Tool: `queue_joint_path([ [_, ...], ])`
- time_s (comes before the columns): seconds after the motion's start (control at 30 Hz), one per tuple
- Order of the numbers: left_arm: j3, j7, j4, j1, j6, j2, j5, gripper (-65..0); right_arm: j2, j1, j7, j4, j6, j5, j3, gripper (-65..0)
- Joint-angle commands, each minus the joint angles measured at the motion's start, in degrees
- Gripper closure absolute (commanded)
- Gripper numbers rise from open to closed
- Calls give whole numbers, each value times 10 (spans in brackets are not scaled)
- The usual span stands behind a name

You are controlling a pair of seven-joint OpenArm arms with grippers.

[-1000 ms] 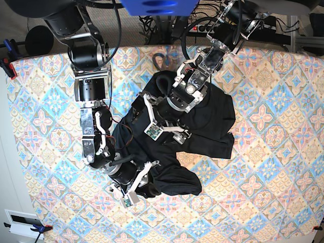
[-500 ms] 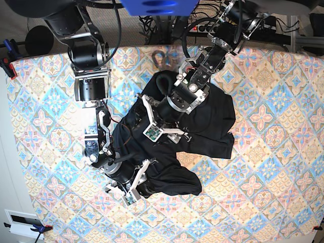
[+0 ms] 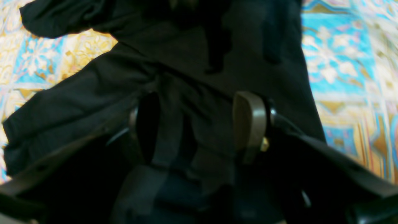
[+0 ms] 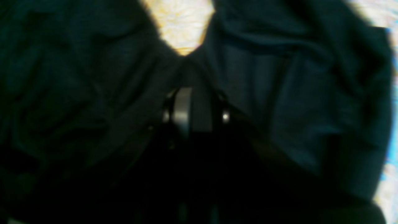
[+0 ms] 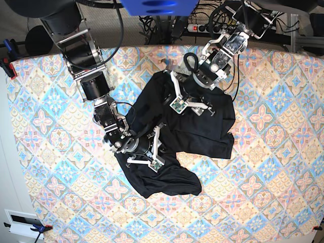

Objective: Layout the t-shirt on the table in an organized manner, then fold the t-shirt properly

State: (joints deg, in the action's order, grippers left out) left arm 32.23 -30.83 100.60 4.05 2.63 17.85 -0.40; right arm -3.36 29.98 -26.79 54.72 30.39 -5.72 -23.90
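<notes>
Crumpled black t-shirt [image 5: 197, 129] mid-table [image 5: 283, 167]; right gripper [image 4: 194, 109] nearly closed above its fabric, left gripper [image 3: 199, 124] jaws apart well above a fold

The left hand [image 5: 195, 108] reaches in from one o'clock, fingers [image 3: 248, 124] apart; the right hand [image 5: 153, 147], from eleven, holds nothing.

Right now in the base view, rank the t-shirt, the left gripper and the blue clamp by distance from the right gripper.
From the right gripper:
1. t-shirt, just below it.
2. left gripper, toward the view's top.
3. blue clamp, view's far-left table edge.
</notes>
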Motion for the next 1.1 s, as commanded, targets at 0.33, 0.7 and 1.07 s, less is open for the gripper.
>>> queue_joint_path([
  [0.33, -66, 34, 18, 66, -2, 8, -1, -343, -2, 123, 74, -31, -4, -5, 40, -106],
  [0.7, -101, 34, 33, 101, -2, 8, -1, -343, -2, 189, 201, -252, -27, -4, 58, -107],
  [1.07, -100, 34, 33, 106, -2, 8, -1, -343, -2, 204, 260, -288, -70, -4, 57, -108],
])
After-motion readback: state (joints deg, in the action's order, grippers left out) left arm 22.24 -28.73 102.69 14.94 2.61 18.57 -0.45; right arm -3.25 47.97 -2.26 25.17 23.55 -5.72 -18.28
